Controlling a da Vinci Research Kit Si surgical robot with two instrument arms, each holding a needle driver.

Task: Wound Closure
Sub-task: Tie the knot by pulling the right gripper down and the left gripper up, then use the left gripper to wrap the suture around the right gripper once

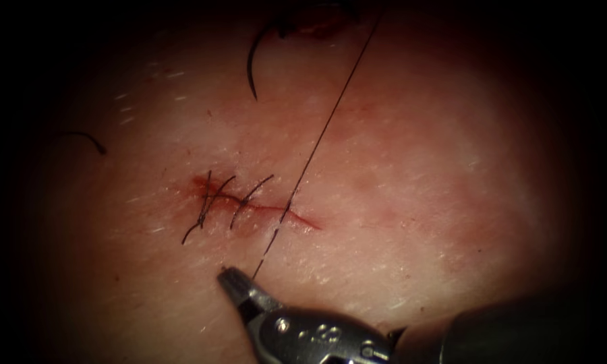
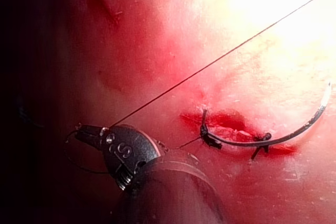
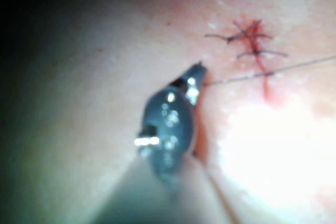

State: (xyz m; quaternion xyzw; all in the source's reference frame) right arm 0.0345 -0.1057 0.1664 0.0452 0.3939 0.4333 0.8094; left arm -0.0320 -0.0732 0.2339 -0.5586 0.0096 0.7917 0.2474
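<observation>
The tissue (image 1: pixel 411 175) bears a short red cut (image 1: pixel 249 201) crossed by three dark stitches (image 1: pixel 206 202). A taut thread (image 1: pixel 317 141) passes through the cut's right end and runs up to the far top. Below the cut, the right tool (image 1: pixel 230 275) comes in from the lower right with its jaws shut on the thread's near end; the right tool (image 3: pixel 198 69) is beside the stitched cut (image 3: pixel 254 43). The left tool (image 2: pixel 84 131) is shut on the thread (image 2: pixel 210 64). No tool holds the curved needle (image 1: pixel 251 64); this needle (image 2: pixel 294 134) lies on the tissue across a second red gash (image 2: pixel 228 121).
A loose cut end of thread (image 1: pixel 88 138) lies on the tissue far left of the cut. The second red gash (image 1: pixel 317 23) sits at the far top next to the needle. Red fluid stains the cut's left end (image 1: pixel 199 183). The right tool's shaft (image 1: pixel 519 330) fills the lower right.
</observation>
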